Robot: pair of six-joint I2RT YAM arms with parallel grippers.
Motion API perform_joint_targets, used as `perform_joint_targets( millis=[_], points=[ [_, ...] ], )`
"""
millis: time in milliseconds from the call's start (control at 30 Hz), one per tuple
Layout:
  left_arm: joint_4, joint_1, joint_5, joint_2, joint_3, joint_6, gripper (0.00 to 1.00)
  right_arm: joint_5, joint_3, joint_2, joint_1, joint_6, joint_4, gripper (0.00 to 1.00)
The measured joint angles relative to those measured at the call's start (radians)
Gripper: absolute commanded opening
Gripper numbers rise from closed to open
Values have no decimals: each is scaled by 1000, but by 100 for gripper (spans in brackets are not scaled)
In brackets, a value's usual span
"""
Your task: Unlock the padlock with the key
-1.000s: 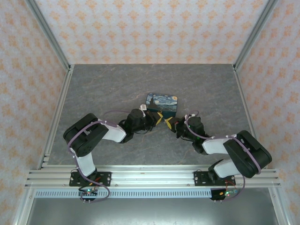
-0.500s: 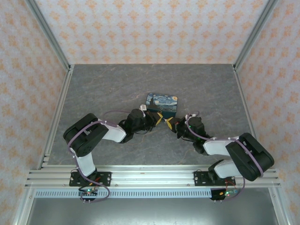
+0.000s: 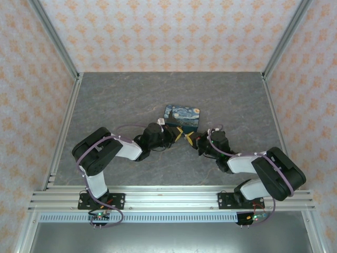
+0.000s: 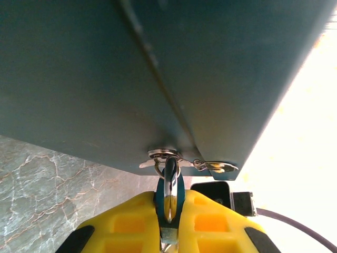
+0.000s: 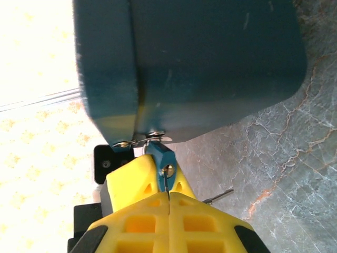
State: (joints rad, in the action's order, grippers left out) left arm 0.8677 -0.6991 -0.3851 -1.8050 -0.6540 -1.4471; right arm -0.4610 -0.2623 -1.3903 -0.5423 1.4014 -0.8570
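Observation:
The dark blue starry box (image 3: 183,117) lies mid-table, its hasp (image 4: 164,154) facing the arms. A small blue padlock (image 4: 180,193) hangs by its silver shackle from the hasp. My left gripper (image 4: 169,204) is shut on the padlock body. From the right wrist, the padlock (image 5: 159,154) shows its brass keyhole (image 5: 169,170). My right gripper (image 5: 169,196) is shut on the key (image 5: 166,182), a thin blade whose tip is at the keyhole. From above, the left gripper (image 3: 179,133) and right gripper (image 3: 188,138) meet at the box's near edge.
A thin metal piece (image 5: 218,196) sticks out above the grey marbled table (image 3: 121,100) just right of my right fingers. The left gripper's yellow fingers (image 5: 129,176) sit close against mine. Metal frame posts and patterned walls (image 3: 168,31) enclose the table.
The right arm has shifted very slightly at the padlock. The left arm and the box have not moved.

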Motion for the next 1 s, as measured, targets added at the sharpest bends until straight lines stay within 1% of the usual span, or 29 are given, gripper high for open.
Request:
perform_joint_targets(
  millis=[1000],
  points=[
    [4, -15, 0, -5, -11, -22, 0, 16, 0, -38, 0, 0, -25, 0]
  ],
)
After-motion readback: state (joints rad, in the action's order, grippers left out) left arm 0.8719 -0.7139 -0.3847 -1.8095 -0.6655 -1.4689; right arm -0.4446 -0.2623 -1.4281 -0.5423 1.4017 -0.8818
